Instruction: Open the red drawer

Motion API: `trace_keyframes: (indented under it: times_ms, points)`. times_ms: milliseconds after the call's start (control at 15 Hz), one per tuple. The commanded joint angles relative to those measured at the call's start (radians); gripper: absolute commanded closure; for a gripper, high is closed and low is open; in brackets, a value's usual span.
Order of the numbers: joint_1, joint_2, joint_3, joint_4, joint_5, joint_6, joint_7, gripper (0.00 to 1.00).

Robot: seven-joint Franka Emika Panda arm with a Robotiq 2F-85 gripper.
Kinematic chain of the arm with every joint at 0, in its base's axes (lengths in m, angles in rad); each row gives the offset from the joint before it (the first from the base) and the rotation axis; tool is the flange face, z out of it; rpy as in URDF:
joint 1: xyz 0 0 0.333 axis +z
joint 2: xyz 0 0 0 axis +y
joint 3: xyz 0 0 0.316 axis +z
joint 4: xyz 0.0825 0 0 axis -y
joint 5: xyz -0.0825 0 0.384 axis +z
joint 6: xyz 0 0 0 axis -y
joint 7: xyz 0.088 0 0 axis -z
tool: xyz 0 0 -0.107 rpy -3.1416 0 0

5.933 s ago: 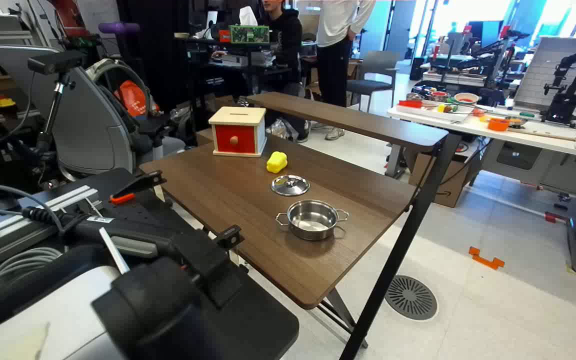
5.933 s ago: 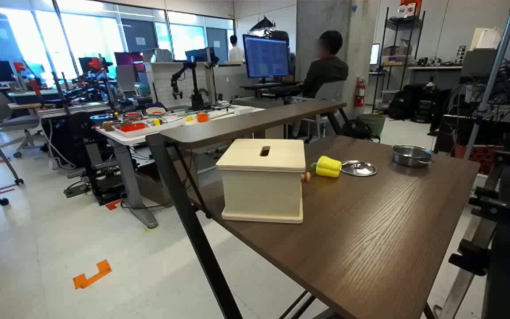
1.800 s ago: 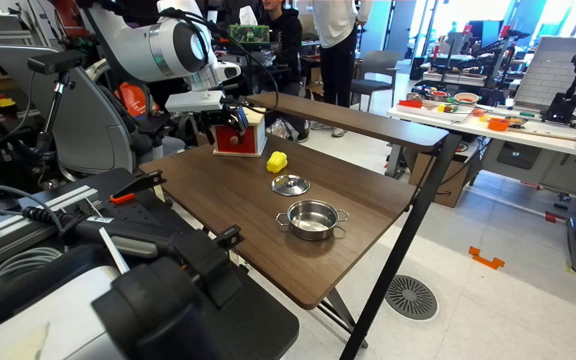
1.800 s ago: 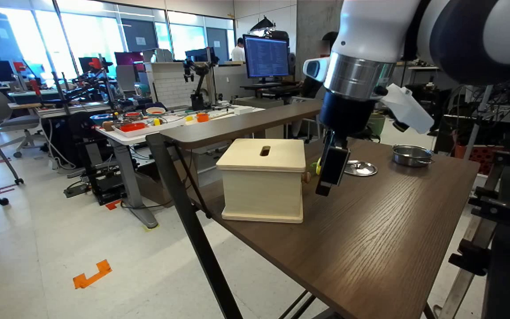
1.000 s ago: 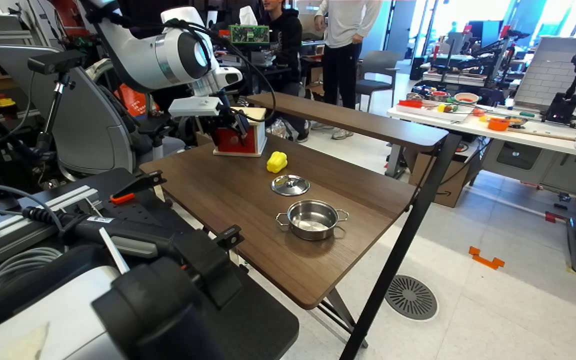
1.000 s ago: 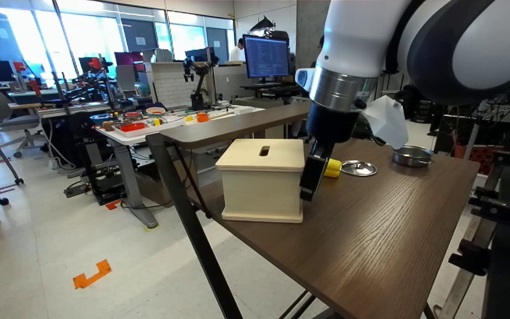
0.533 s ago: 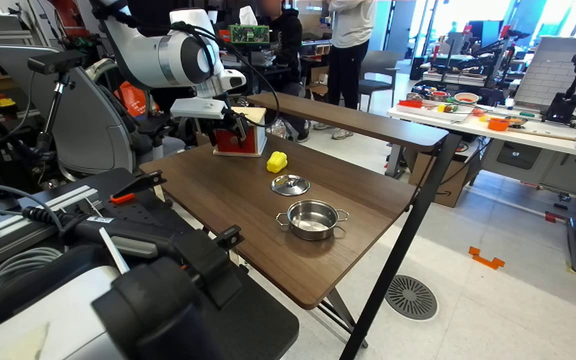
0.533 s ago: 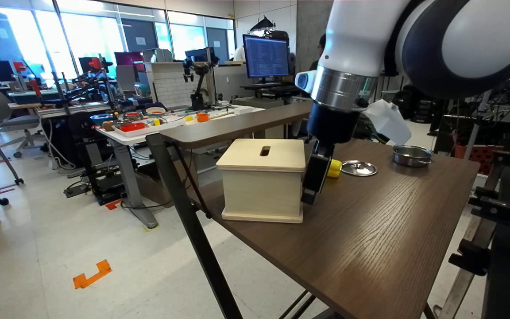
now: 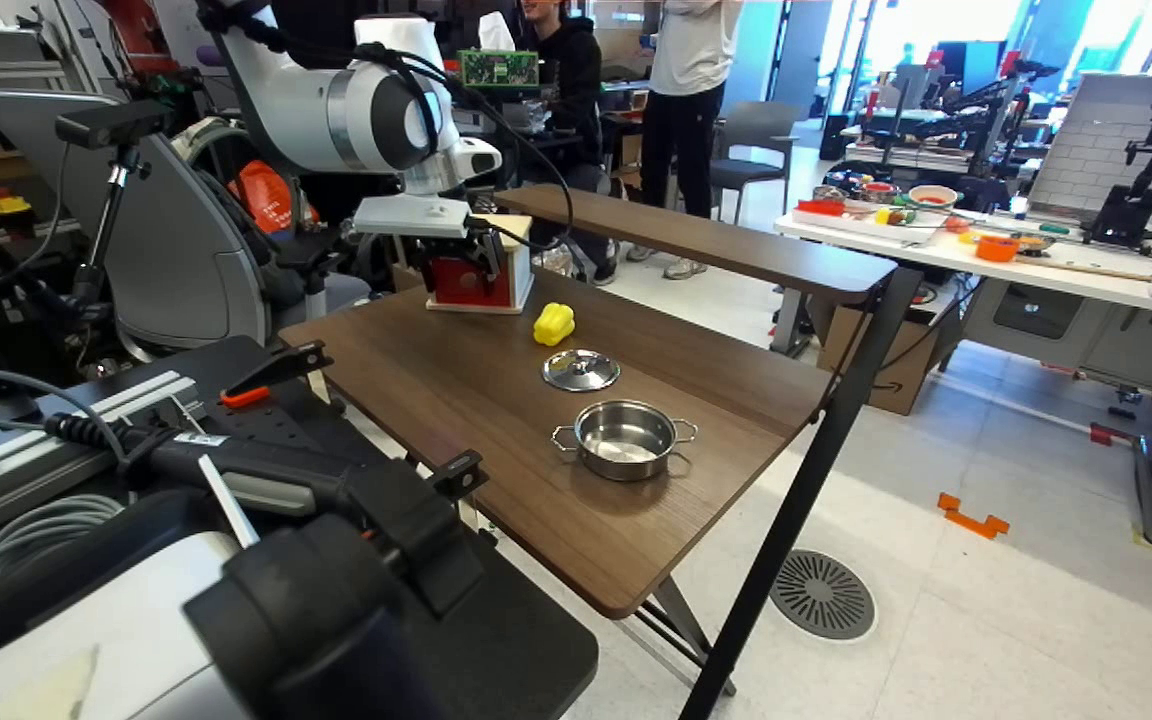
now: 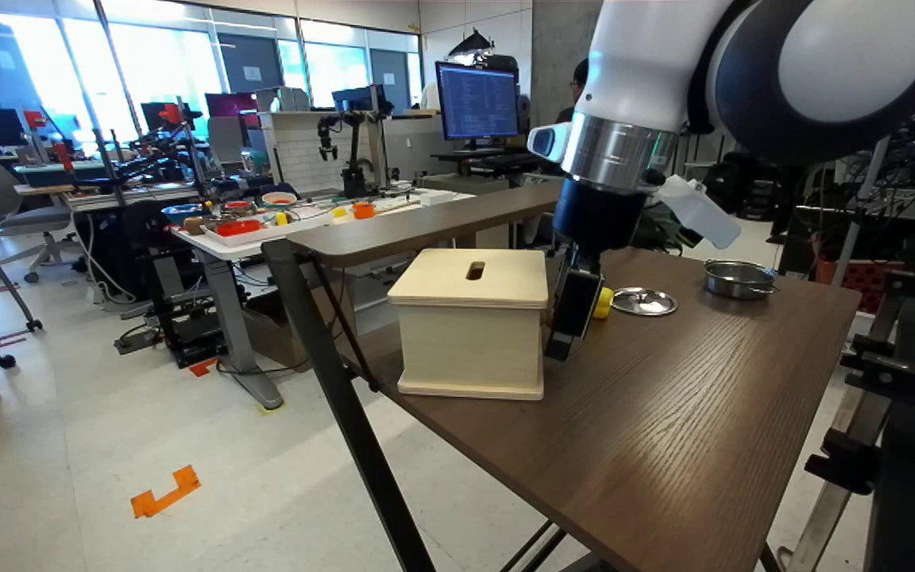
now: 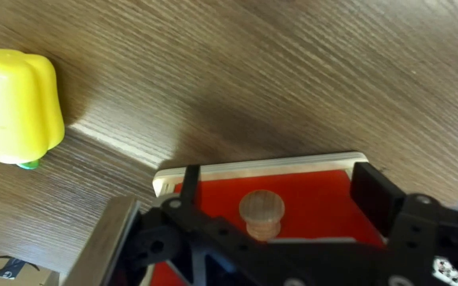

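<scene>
The red drawer (image 9: 466, 290) is the red front of a pale wooden box (image 10: 469, 342) with a slotted lid. It sits flush in the box's frame. Its red front and round wooden knob (image 11: 261, 206) show in the wrist view (image 11: 312, 198). My gripper (image 11: 276, 174) is open in front of the drawer, with one finger on each side of the knob, wide apart. The knob stands nearer the left finger (image 11: 191, 184) and touches neither. In both exterior views the gripper (image 9: 463, 272) hangs at the box's front, pointing down (image 10: 559, 345); the knob is hard to make out there.
A yellow toy pepper (image 9: 554, 325) lies beside the box, close to the gripper. A metal lid (image 9: 581, 370) and a steel pot (image 9: 626, 440) stand farther along the brown table. A raised shelf (image 9: 686, 240) runs along the table's far side.
The arm has come into view and lowered the gripper to the box's front. In the last second the gripper has shifted slightly away from the box. The box and drawer have not moved.
</scene>
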Motion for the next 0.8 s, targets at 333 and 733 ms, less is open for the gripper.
trace_keyframes:
  times_ms: [333,733]
  points:
    - [0.036,-0.012,-0.041,-0.012,0.0,0.089,-0.002,0.73]
    - [0.061,-0.038,-0.079,-0.045,-0.005,0.107,0.0,0.93]
